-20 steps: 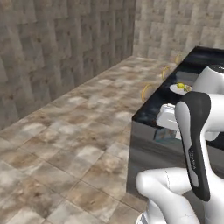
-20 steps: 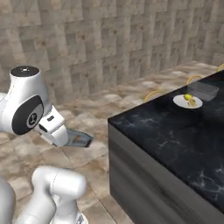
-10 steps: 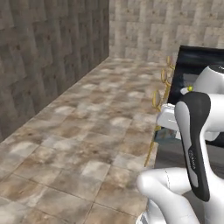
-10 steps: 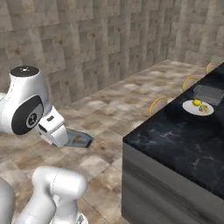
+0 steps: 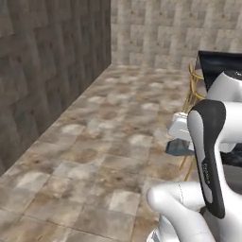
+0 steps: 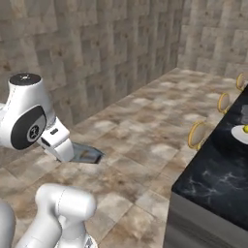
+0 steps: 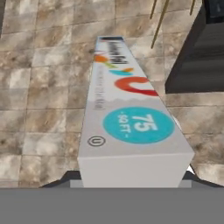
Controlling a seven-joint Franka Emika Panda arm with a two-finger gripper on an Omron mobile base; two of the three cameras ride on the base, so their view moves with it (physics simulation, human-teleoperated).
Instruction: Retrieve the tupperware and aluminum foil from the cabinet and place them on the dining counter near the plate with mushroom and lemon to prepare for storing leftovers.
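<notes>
Clamped on the aluminum foil (image 7: 124, 113), our fingers are carrying the long carton out ahead of the hand. In the hand view the carton is running from the bottom centre of the frame up toward the upper middle, its printed face with the blue roundel turned to the camera, and the fingertips themselves are showing at either side of its near end. In the right base view the gripper (image 6: 72, 152) is hanging at the left of the frame, over the tiled floor (image 6: 145, 135), with the carton's dark end poking out to its right.

We are judging this as the carry step for the foil: the carton is in hand, and we are not yet at the place to set it down. The dining counter (image 6: 218, 179) is showing at the right edge of the right base view, well apart from the gripper. On it, at the far right edge, we are seeing a sliver of the plate (image 6: 240, 134) with the lemon (image 6: 245, 129) on it.

Next we are needing to bring the base alongside the worktop, swing the carton over the black top, and lower it flat near the plate before letting the fingers part.
</notes>
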